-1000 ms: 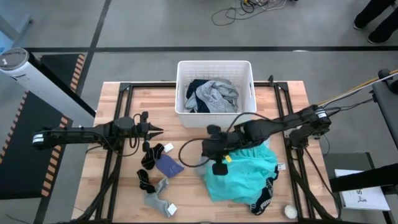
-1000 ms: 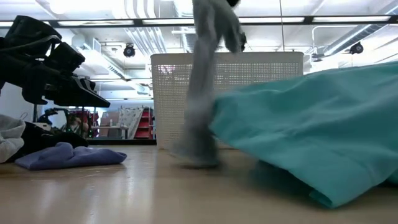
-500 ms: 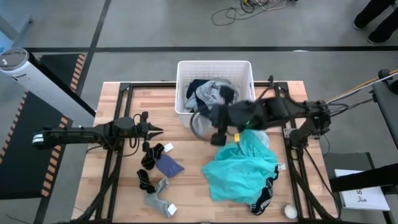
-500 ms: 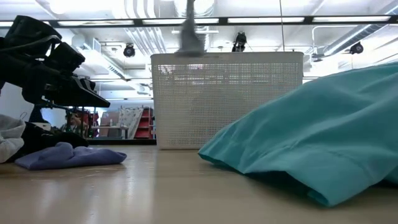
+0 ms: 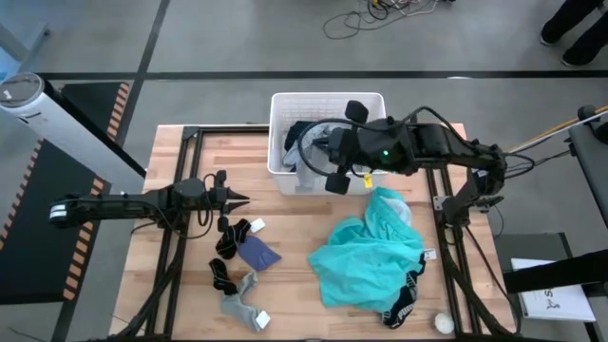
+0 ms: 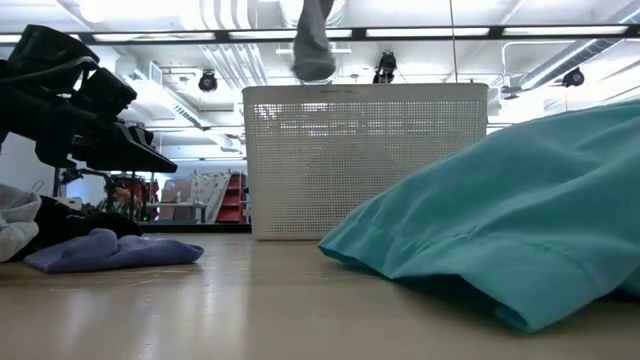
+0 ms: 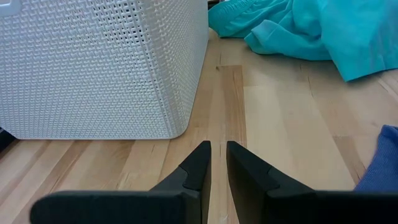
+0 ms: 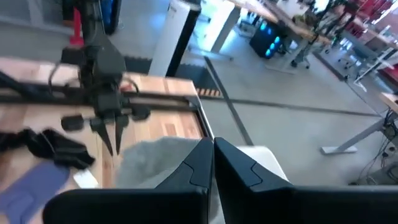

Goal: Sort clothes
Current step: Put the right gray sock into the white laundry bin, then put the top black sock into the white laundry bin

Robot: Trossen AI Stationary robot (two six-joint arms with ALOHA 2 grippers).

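My right gripper (image 5: 318, 152) is over the white basket (image 5: 328, 98) and is shut on a grey garment (image 6: 314, 45). That garment hangs above the basket's rim. It also shows in the right wrist view (image 8: 155, 163). A navy garment (image 5: 302, 130) lies in the basket. A teal garment with a black-and-white band (image 5: 370, 255) lies spread on the table's right part. A blue-purple cloth (image 5: 258, 254) and black socks (image 5: 234, 236) and grey socks (image 5: 243, 293) lie left of it. My left gripper (image 5: 245, 199) is shut and empty, hovering at the table's left. My right gripper pinches the grey garment's upper part (image 8: 177, 163) between its two shut fingers. The fingers themselves hide the exact spot. The garment hangs slack below the fingers, clear of the table, with its lower end (image 6: 314, 70) above the basket's rim.
A small white ball (image 5: 444, 323) lies at the table's near right corner. The basket stands at the far middle of the table. Bare wood shows between the basket and the clothes (image 5: 304, 214). Black frame rails run along the table's edges (image 5: 446, 237).
My right gripper has gone up and toward the table's far edge, from beside the teal garment to over the basket. The grey garment went with it: its lower end was on the table, and it now hangs clear above the basket. The teal garment has settled flatter.
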